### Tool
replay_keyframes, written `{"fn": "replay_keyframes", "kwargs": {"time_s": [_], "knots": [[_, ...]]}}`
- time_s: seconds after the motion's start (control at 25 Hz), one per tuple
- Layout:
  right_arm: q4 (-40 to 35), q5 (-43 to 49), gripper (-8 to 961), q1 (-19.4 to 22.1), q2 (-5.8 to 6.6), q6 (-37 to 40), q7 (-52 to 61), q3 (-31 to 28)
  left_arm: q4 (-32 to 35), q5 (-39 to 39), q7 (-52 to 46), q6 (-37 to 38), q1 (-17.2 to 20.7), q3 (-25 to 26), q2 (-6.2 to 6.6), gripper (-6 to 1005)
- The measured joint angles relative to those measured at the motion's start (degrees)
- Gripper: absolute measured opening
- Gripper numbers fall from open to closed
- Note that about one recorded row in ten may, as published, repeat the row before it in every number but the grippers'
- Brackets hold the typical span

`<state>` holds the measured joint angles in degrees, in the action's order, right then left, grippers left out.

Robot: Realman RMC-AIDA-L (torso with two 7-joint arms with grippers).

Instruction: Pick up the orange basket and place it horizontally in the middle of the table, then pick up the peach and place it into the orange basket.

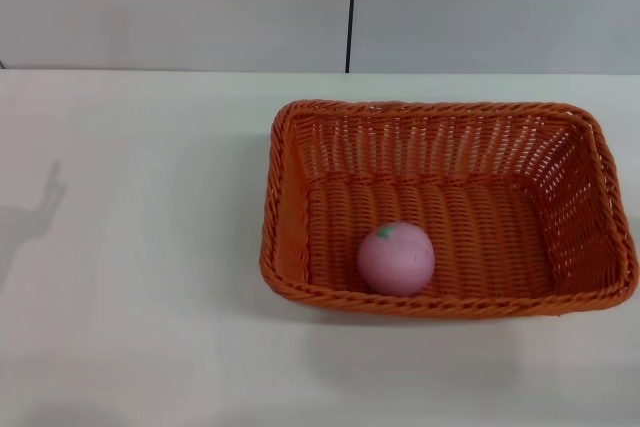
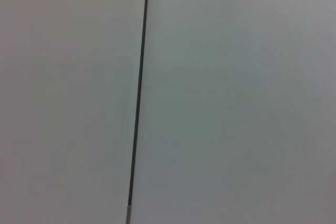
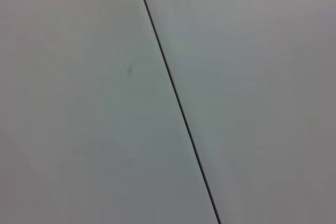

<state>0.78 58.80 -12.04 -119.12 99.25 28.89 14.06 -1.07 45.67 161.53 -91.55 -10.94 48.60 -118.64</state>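
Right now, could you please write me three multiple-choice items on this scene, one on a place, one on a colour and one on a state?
1. Where is the peach?
A. Inside the basket
B. On the table left of the basket
C. On the basket rim

2. What colour is the basket?
A. Blue
B. Orange
C. Green

3. How does the basket stand?
A. Upside down
B. On its side
C. Upright, opening up

Answers: 1 A, it rests on the basket floor near the front wall; 2 B, the weave is orange; 3 C, its inside shows from above.

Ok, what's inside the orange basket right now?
One round pink toy peach lies near the front wall of the orange woven basket. The floor beneath it is hidden; nothing else shows inside.
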Motion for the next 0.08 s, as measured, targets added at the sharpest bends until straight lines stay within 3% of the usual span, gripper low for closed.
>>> {"fn": "replay_keyframes", "kwargs": {"time_s": [0.08], "knots": [[0.27, 0.03, 833, -0.29, -0.02, -0.14, -0.23, 0.00, -0.30, -0.17, 0.22, 0.08, 0.07, -0.07, 0.01, 813]]}}
